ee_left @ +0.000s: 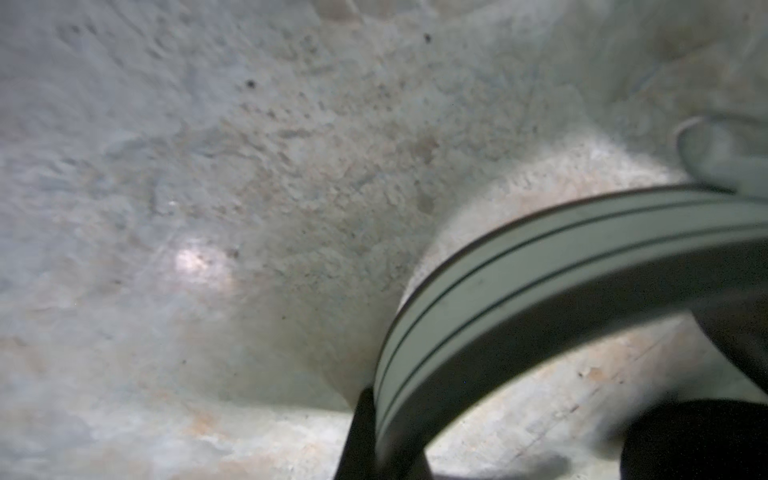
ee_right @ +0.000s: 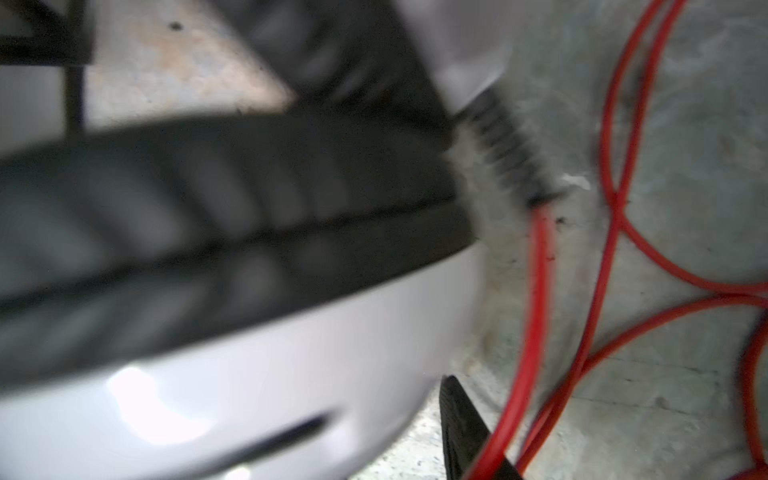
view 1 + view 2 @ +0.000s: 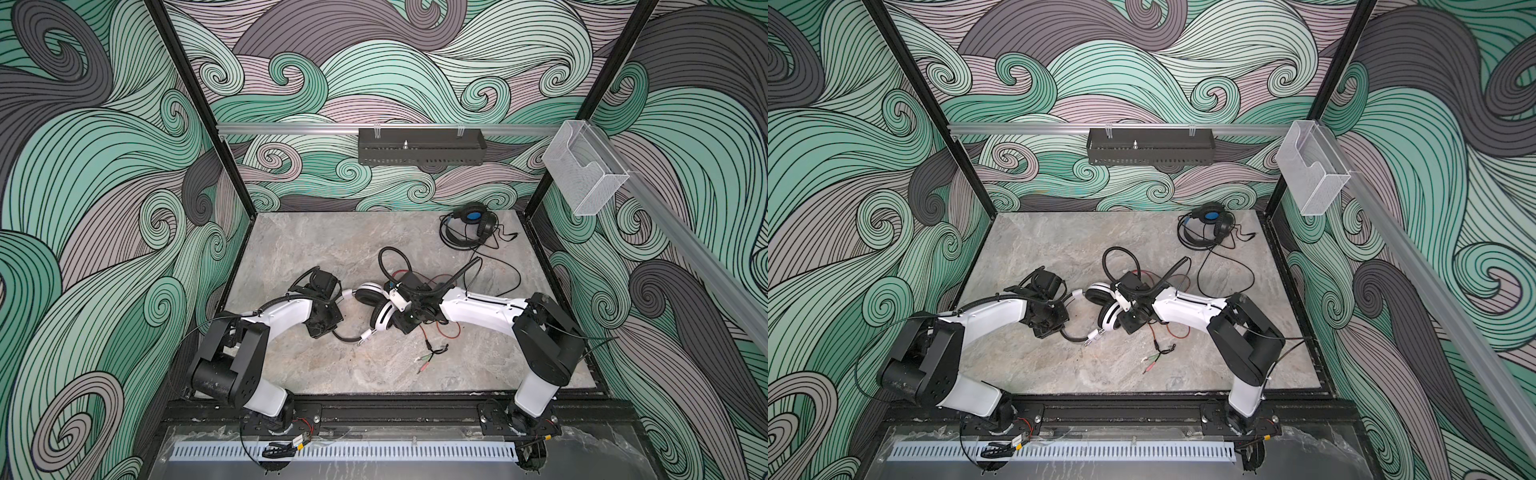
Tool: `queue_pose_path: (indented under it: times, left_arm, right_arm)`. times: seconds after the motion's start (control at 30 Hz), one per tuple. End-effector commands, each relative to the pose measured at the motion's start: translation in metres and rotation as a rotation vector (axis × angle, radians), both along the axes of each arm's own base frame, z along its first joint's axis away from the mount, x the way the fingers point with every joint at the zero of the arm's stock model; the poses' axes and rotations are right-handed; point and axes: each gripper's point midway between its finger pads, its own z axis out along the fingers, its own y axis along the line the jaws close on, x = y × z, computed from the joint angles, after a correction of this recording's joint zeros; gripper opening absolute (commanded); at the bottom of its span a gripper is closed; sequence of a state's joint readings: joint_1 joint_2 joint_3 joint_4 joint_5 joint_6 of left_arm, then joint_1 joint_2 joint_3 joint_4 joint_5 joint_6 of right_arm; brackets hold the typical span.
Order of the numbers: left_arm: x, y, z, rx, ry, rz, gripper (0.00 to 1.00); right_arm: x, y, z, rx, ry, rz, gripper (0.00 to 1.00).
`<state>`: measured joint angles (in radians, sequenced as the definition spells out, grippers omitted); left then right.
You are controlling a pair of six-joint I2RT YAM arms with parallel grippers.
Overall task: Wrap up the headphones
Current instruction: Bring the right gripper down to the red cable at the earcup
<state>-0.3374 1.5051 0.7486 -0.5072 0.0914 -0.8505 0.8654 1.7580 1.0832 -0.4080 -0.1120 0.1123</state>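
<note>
My left fingers (image 1: 356, 432) pinch white plastic black-padded headphones (image 3: 369, 294), band arching toward 9 o'clock, on grey marble tabletop (image 3: 316, 249); right fingers (image 2: 457, 419) can't tell.

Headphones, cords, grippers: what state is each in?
white headphones: on table between arms
red cord: loose, unwrapped
black headphones: far right, untouched
black cord: loose, unwrapped
left gripper: shut on the white headphones
right gripper: at the white headphones, jaws hidden
</note>
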Motion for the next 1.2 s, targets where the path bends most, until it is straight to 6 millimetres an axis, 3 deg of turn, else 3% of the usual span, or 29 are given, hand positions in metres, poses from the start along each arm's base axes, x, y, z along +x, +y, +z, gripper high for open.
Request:
queue_pose_path:
  times: [0.0,0.1,0.2,0.43,0.6,0.83,1.17]
  left_arm:
    - [0.014,-0.014,0.004,-0.061,-0.022,0.037,0.0]
    - [0.016,-0.014,0.007,-0.057,-0.028,0.037,0.0]
    - [0.015,-0.006,0.007,-0.013,-0.028,0.02,0.0]
    - [0.007,0.013,0.005,0.066,-0.022,-0.018,0.0]
    - [0.01,0.011,0.005,0.069,-0.02,-0.046,0.0]
    - [0.016,0.003,0.009,0.059,-0.034,-0.071,0.0]
    - [0.022,-0.008,0.008,0.06,-0.033,-0.106,0.0]
  right_arm:
    - [-0.013,0.021,0.014,0.06,0.024,0.054,0.36]
    - [-0.019,0.027,0.017,0.061,0.025,0.081,0.36]
    - [-0.015,0.018,0.027,0.06,-0.011,0.063,0.37]
    - [0.003,-0.044,0.054,0.008,-0.072,-0.08,0.46]
    - [0.041,-0.071,0.054,-0.014,-0.085,-0.232,0.47]
    - [0.087,-0.035,0.036,-0.017,-0.036,-0.248,0.46]
    - [0.084,-0.004,0.017,-0.028,0.009,-0.253,0.45]
